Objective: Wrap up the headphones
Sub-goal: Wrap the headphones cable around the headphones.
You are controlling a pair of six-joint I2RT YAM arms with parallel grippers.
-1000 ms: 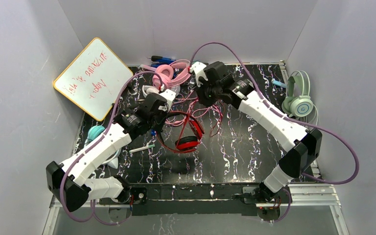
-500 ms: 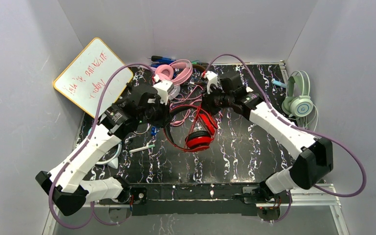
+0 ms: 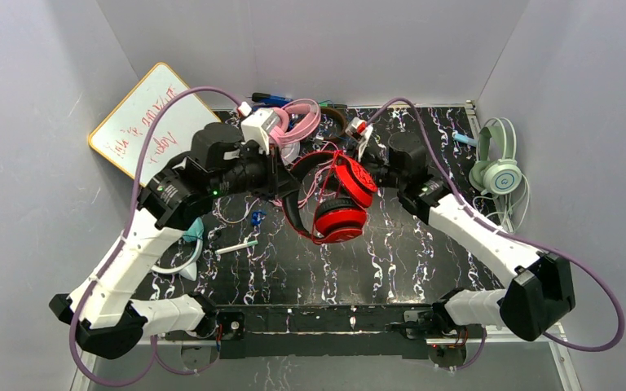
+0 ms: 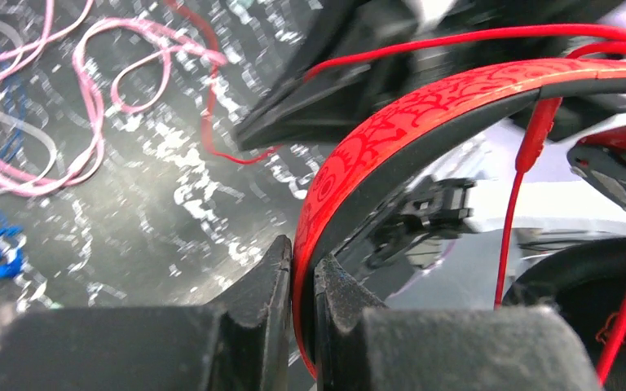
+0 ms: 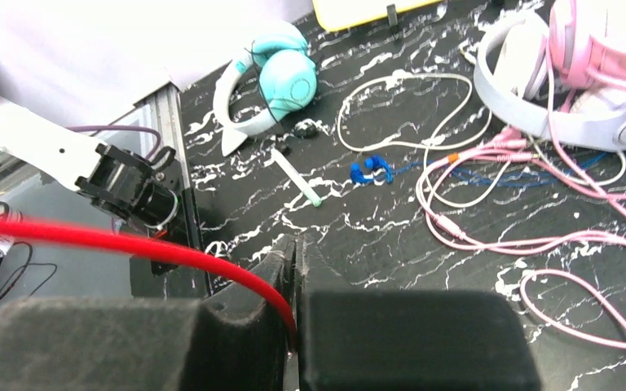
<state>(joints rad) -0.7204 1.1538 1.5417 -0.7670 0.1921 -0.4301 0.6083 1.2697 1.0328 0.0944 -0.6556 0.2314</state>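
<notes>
The red headphones (image 3: 338, 204) hang in the air above the table's middle, held between both arms. My left gripper (image 3: 288, 181) is shut on their red patterned headband (image 4: 424, 114), which runs up and right from the jaws in the left wrist view, where the gripper (image 4: 301, 254) pinches it. My right gripper (image 3: 368, 167) is shut on the thin red cord (image 5: 130, 244); in the right wrist view the gripper (image 5: 295, 248) has its jaws closed tight on it. More cord (image 4: 509, 220) loops over the headband and cups.
Pink headphones (image 3: 297, 120) and pink cords (image 5: 489, 204) lie at the back. Teal headphones (image 5: 281, 77) lie at the left, mint green ones (image 3: 497, 167) at the right edge. A whiteboard (image 3: 143, 122) leans at back left. A white pen (image 3: 236, 247) and blue earphones (image 5: 371, 169) lie nearby.
Both arms have raised the red headphones off the table and carried them right. The left arm has swung up; the right gripper has turned with the cord.
</notes>
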